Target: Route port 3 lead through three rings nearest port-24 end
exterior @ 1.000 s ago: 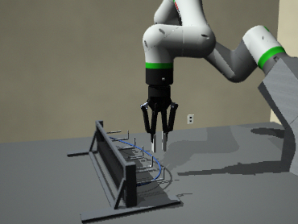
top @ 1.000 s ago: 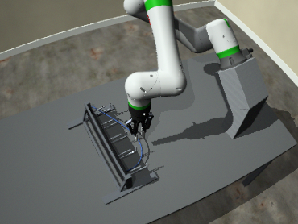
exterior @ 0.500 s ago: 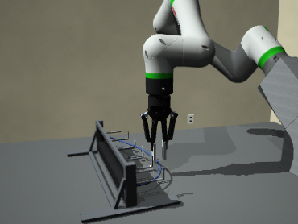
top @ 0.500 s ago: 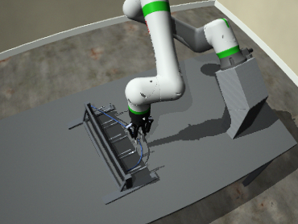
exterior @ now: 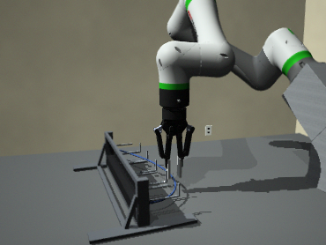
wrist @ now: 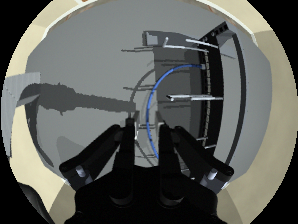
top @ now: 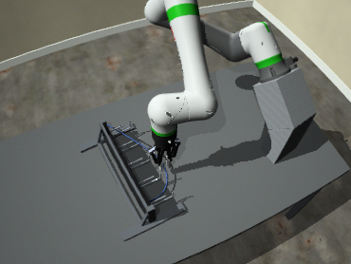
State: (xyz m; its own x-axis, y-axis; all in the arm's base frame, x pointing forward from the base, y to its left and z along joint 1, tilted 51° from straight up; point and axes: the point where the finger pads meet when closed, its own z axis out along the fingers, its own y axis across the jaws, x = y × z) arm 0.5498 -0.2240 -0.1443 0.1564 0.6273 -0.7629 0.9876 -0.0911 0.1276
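The dark patch-panel rack (top: 124,172) (exterior: 124,177) (wrist: 214,90) stands on the grey table (top: 228,209), with its wire cable-manager rings (top: 151,179) (exterior: 173,190) sticking out on the arm's side. The blue lead (top: 127,137) (exterior: 142,158) (wrist: 153,90) leaves the far end of the panel and curves along the rings towards the near end. My gripper (top: 161,164) (exterior: 174,171) (wrist: 147,117) points straight down just above the rings, about midway along the rack. Its fingers stand a narrow gap apart, with nothing clamped. The lead runs between them.
The arm's grey pedestal (top: 286,114) stands at the table's right back. The rack's base feet (top: 157,223) (exterior: 141,231) stick out sideways at the near end. The table's front edge (top: 266,223) is close to the rack's near end.
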